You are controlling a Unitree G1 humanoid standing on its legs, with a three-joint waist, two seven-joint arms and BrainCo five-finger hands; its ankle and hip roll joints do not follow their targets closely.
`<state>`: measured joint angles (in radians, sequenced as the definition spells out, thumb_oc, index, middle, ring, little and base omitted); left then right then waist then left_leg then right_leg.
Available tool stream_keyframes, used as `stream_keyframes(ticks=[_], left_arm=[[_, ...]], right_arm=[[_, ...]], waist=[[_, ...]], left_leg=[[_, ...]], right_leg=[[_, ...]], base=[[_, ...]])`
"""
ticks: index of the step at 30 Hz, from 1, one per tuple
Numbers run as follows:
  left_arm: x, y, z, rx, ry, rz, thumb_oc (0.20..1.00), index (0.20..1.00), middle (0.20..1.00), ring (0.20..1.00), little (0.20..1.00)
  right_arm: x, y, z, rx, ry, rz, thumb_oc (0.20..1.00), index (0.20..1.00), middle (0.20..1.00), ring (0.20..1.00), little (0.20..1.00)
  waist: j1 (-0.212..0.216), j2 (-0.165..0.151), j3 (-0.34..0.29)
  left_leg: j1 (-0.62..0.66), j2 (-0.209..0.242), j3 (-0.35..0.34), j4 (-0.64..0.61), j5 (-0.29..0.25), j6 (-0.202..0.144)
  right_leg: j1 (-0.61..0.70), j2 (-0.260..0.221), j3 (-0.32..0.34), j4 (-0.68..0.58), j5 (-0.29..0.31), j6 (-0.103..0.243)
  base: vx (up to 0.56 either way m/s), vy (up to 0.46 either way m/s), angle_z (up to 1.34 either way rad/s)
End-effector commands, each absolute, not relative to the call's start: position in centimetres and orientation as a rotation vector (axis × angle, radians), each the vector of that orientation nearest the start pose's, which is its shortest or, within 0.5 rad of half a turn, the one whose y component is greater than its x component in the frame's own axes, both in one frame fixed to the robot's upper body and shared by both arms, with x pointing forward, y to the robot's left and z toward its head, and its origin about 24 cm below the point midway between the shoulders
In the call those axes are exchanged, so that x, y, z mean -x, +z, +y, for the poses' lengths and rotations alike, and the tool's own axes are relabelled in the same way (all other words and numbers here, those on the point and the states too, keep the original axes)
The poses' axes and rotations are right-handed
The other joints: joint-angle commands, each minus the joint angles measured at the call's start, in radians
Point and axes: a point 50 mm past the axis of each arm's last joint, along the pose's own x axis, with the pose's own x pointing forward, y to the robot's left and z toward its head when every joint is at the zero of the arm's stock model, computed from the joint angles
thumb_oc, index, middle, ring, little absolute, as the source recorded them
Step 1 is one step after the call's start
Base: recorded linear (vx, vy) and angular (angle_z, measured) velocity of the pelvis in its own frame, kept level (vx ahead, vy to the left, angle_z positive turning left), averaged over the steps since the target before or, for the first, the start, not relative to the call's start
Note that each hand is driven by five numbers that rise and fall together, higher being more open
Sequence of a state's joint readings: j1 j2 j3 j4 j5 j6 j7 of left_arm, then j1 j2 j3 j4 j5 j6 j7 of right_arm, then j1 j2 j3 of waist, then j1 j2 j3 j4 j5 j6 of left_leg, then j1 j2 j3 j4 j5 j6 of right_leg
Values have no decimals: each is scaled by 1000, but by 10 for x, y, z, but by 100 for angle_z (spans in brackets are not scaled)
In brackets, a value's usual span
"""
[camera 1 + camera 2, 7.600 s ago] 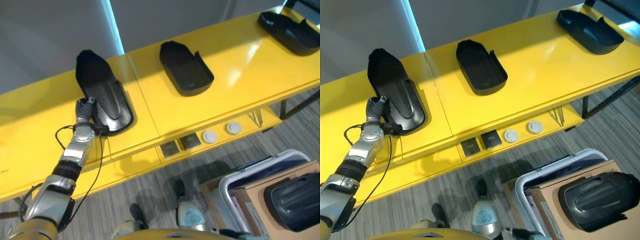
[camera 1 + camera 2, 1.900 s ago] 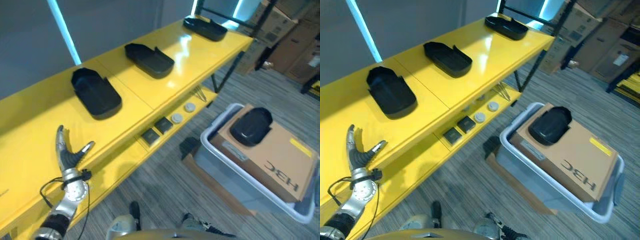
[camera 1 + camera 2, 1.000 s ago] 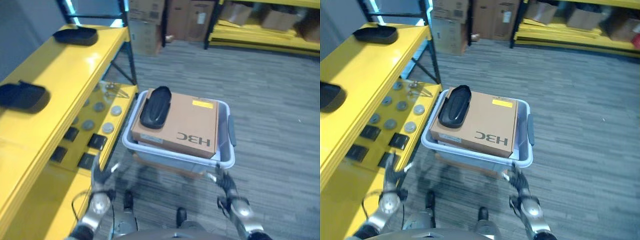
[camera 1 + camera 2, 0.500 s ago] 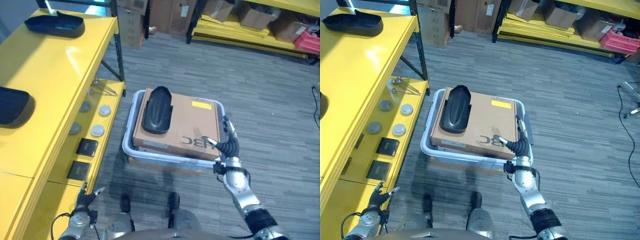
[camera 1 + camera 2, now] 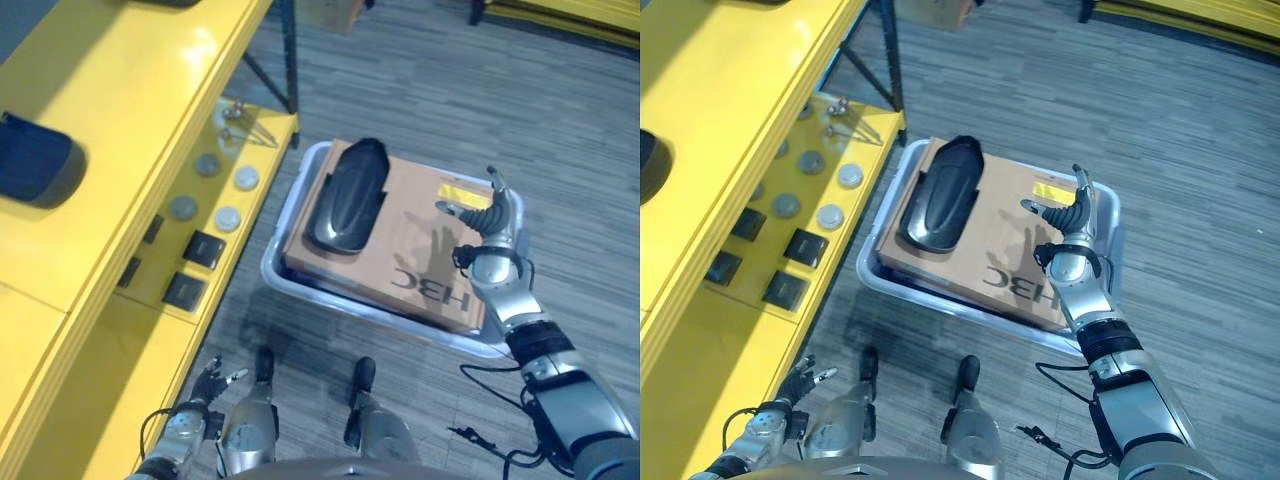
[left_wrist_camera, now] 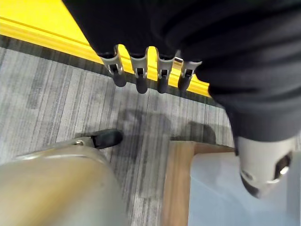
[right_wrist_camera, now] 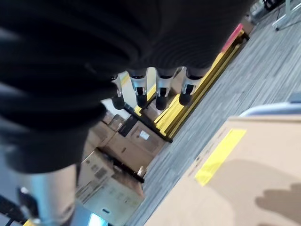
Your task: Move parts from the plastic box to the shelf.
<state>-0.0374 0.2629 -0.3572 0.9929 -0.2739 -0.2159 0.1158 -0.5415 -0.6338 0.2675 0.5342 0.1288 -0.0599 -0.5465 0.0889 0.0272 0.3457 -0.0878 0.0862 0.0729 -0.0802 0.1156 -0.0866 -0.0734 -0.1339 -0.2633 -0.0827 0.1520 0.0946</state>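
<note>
A black moulded part lies lengthwise on a brown cardboard box, which sits inside the pale plastic box on the floor. My right hand hovers over the right end of the cardboard box, open, with fingers straight and thumb spread; it is a hand's width right of the part and holds nothing. Its straight fingers show above the box's yellow label. My left hand hangs low beside the yellow shelf, open and empty, with straight fingers.
Another black part rests on the shelf top at the left. The lower shelf level carries small grey discs and black square pieces. A grey plank floor surrounds the plastic box.
The camera has shifted, so the box sits higher and the shelf closer. My right hand has risen and reached further over the cardboard box. The left hand has come down low.
</note>
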Motion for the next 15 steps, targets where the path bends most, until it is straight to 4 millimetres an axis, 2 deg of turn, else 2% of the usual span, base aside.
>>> stream_keyframes(ticks=[1, 4, 8, 15], left_arm=[[-173, -123, 211, -237, 3, 733, 1000, 1000, 1000, 1000, 1000], [-182, -119, 211, -195, 13, 711, 1000, 1000, 1000, 1000, 1000], [-187, -115, 208, -184, 14, 680, 1000, 1000, 1000, 1000, 1000], [-196, -111, 202, -148, 18, 645, 1000, 1000, 1000, 1000, 1000]], right_arm=[[-350, 151, -264, 610, -507, -268, 1000, 1000, 1000, 1000, 1000], [-358, 169, -265, 632, -519, -289, 1000, 1000, 1000, 1000, 1000], [-363, 182, -268, 656, -522, -297, 1000, 1000, 1000, 1000, 1000], [-375, 189, -268, 705, -479, -227, 1000, 1000, 1000, 1000, 1000]], waist=[[14, -6, 7], [21, 2, 28], [32, 11, 44], [40, 24, 59]], left_leg=[[-44, -40, -3, 1, -39, 35], [-62, -45, -15, -7, -31, 35], [-79, -49, -28, -7, -28, 35], [-92, -51, -36, -7, -27, 32]], right_leg=[[17, -41, 6, 3, -60, 39], [-5, -45, -3, 10, -58, 38], [-24, -50, -9, 24, -61, 38], [-41, -56, -17, 39, -63, 38]], base=[[-11, 38, 16], [-22, 45, 19], [-13, 41, 9], [-4, 54, 7]])
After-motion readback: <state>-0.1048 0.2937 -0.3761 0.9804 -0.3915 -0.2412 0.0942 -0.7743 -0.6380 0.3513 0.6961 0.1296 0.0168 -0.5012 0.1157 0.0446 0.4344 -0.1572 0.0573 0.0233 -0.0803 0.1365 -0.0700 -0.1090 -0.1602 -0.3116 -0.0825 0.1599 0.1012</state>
